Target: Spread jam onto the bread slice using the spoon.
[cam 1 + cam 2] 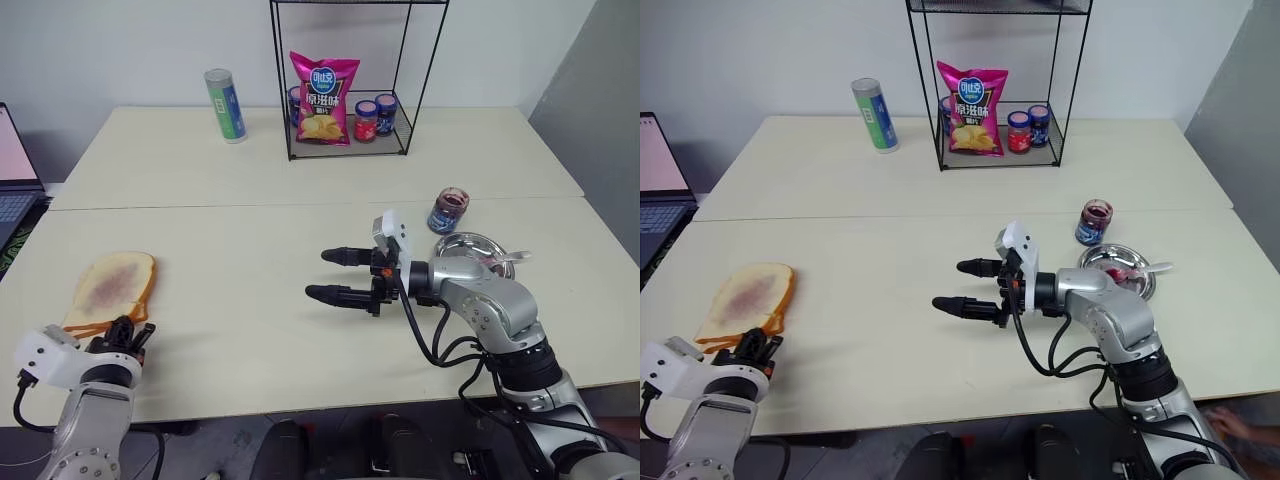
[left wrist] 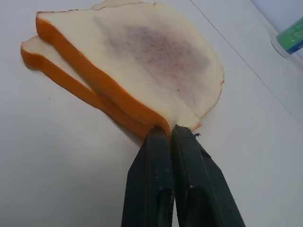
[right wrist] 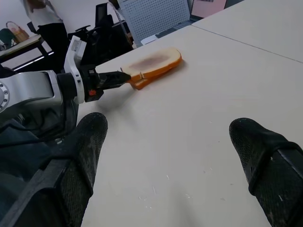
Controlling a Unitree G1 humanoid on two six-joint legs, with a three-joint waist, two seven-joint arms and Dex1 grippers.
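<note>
The left gripper (image 2: 171, 135) is pinching the bread slice (image 1: 115, 285) corner at lower left. The right gripper (image 1: 340, 275) is gaping empty at centre. The spoon (image 1: 505, 259) is lying on the dish (image 1: 468, 243) at right. The slice may tear or slip, because the hold is small.

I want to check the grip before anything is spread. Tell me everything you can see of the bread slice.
The bread slice is pale and soft-looking, with an orange-brown crust and a dull purple jam stain across its centre. It lies tilted on top of a second slice near the table's left front edge. The left gripper is shut on its edge; its crust splits slightly at the fingertips.
</note>
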